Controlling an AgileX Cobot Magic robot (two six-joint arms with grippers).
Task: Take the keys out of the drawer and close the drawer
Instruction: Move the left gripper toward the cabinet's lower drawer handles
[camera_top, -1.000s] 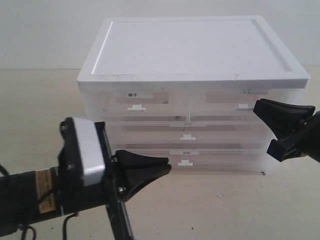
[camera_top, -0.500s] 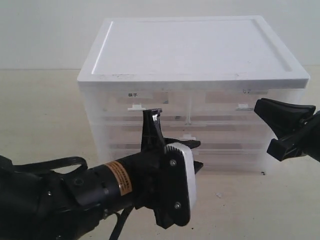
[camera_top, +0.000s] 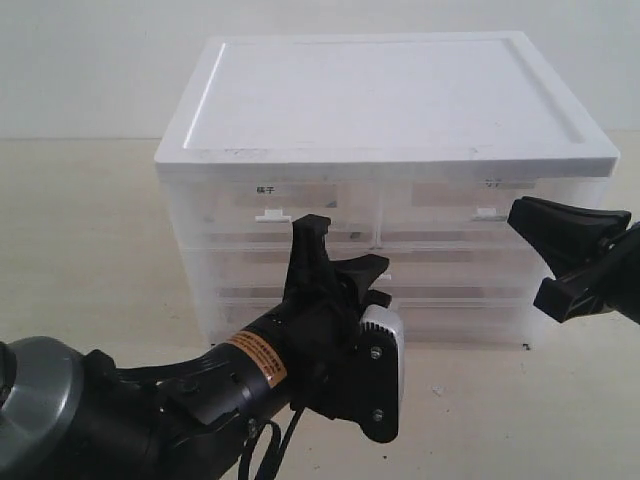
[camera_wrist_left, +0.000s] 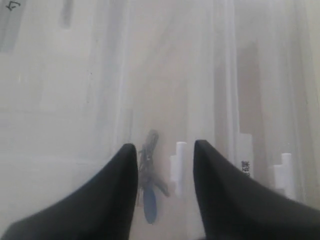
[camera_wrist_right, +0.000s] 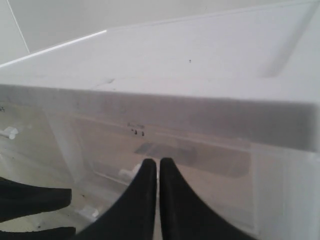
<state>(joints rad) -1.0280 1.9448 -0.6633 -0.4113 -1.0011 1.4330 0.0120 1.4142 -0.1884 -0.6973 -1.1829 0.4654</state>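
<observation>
The keys (camera_wrist_left: 149, 172), with their blue fob (camera_wrist_left: 150, 205), show dimly through a translucent drawer front of the white drawer cabinet (camera_top: 385, 95); I cannot tell which drawer holds them. All drawers look shut. My left gripper (camera_wrist_left: 163, 147) is open and rolled on its side, and its fingers straddle the middle drawer's white handle (camera_wrist_left: 179, 162) close to the front. In the exterior view the left gripper (camera_top: 345, 258) covers that handle. My right gripper (camera_top: 560, 250) is shut and empty, hovering by the cabinet's right front corner near the upper right handle (camera_top: 486, 213). In its own view the right gripper (camera_wrist_right: 159, 165) shows pressed fingers.
The cabinet stands on a beige tabletop (camera_top: 90, 230) with a pale wall behind. The lower drawer's handle (camera_wrist_left: 285, 170) has a small printed label (camera_wrist_left: 246, 170) beside it. The upper left drawer has a label (camera_top: 265, 188) and handle (camera_top: 272, 214).
The left arm has rolled partway over and moved in to the cabinet front, its gripper now around the middle handle. The right gripper has not moved.
</observation>
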